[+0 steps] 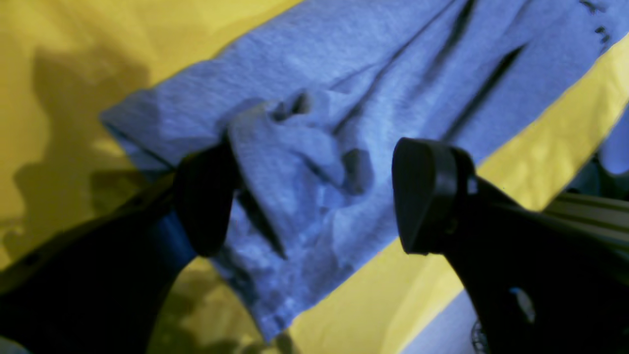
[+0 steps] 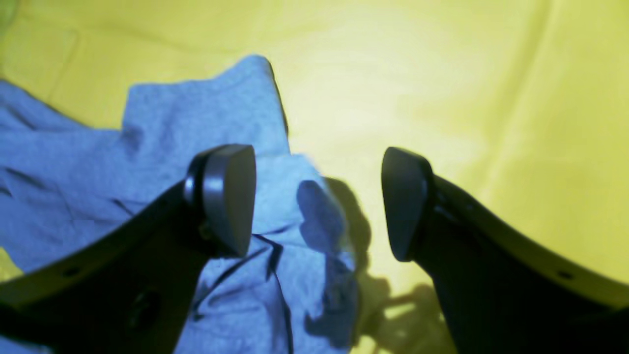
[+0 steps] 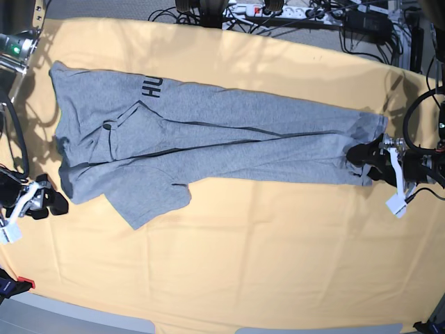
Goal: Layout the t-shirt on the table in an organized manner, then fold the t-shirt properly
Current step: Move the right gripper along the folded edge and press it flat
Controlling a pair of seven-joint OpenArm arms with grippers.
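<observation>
The grey t-shirt (image 3: 229, 139) lies stretched out sideways on the peach table (image 3: 243, 243), with its sleeves and black lettering (image 3: 151, 87) at the left and its hem at the right. My left gripper (image 3: 365, 163) hovers over the hem end. In the left wrist view it (image 1: 314, 196) is open, with a bunched ridge of the shirt (image 1: 295, 162) between the fingers, which are not closed on it. My right gripper (image 3: 50, 195) is at the shirt's left edge. In the right wrist view it (image 2: 314, 201) is open over the shirt's border (image 2: 196, 113), holding nothing.
Cables and a power strip (image 3: 278, 10) run along the back edge. A green light (image 3: 14, 47) shows on my right arm at the left. The table's near edge (image 3: 208, 327) curves along the bottom of the base view.
</observation>
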